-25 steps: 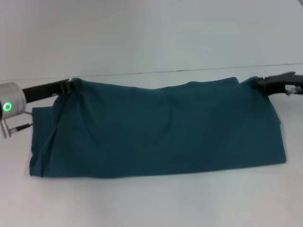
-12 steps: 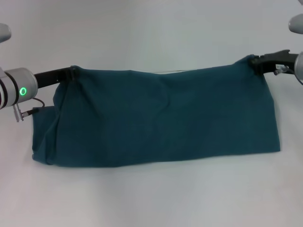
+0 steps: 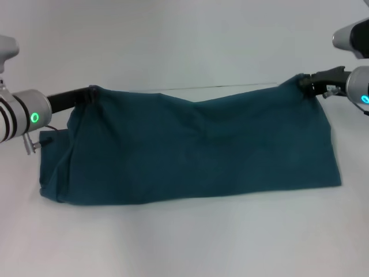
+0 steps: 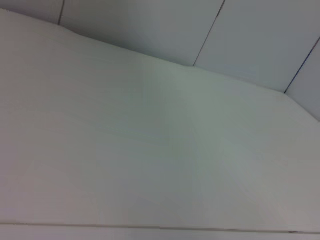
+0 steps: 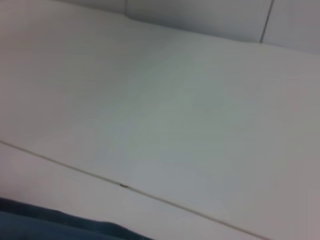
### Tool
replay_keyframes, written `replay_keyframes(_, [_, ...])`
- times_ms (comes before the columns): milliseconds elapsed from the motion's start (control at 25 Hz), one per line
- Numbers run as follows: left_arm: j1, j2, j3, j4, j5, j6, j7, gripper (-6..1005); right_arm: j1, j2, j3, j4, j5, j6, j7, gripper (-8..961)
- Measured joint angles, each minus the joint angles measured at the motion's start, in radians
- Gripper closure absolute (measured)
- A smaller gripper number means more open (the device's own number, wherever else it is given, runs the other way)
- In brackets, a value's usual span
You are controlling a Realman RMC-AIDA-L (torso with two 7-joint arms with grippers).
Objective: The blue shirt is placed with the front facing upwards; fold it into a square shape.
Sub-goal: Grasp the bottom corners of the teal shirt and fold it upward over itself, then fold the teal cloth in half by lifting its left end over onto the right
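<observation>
The blue shirt [image 3: 196, 150] stretches across the white table [image 3: 184, 242] as a wide dark teal band, its lettering hidden. Its upper edge is lifted and sags in the middle, while its lower edge rests on the table. My left gripper [image 3: 89, 94] is shut on the shirt's upper left corner. At the upper right corner my right gripper [image 3: 304, 82] is shut on the cloth. A sliver of the blue shirt [image 5: 55, 225] shows in the right wrist view. The left wrist view shows only table and wall.
The table's far edge [image 3: 230, 86] runs just behind the lifted shirt edge, with a pale wall [image 3: 173, 34] beyond. Bare white table surface lies in front of the shirt.
Both grippers have moved back at about the same height, taking the shirt's upper corners along. The upper edge now sags more between them, and the lower edge has slid slightly away from the front.
</observation>
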Motion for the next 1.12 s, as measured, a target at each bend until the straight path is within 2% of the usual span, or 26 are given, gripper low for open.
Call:
replay_keyframes(80, [0.005,-0.004,0.002,-0.004,-0.018,-0.028,0.003,980,-0.004,0.008,-0.009,0.0,0.002,0.042,0.0,864])
replay_keyframes(160, [0.011,-0.007,0.002,-0.007,-0.033,-0.066,0.003,949,-0.012,0.027,-0.009,-0.021,0.004,0.112,0.0,859])
replay_keyframes(240, [0.023,-0.01,0.002,-0.007,-0.056,-0.104,0.003,917,-0.02,0.041,-0.01,-0.045,0.005,0.166,0.0,803])
replay_keyframes(320, [0.037,-0.011,0.002,-0.004,-0.091,-0.131,0.008,886,-0.025,0.044,-0.01,-0.058,0.009,0.176,-0.001,747])
replay_keyframes(440, [0.059,-0.015,0.003,0.002,-0.144,-0.137,0.035,755,-0.034,0.039,-0.01,-0.077,0.047,0.163,-0.001,663])
replay_keyframes(720, [0.102,-0.016,0.004,0.027,-0.182,-0.016,0.069,430,-0.117,0.017,-0.01,-0.149,0.212,-0.053,0.006,383])
replay_keyframes(880, [0.129,-0.016,0.013,0.045,-0.18,0.04,0.069,326,-0.167,0.011,-0.005,-0.166,0.267,-0.178,0.022,244])
replay_keyframes(1120, [0.19,-0.02,0.101,0.1,-0.181,0.057,0.069,167,-0.239,0.006,-0.004,-0.227,0.277,-0.397,0.138,42])
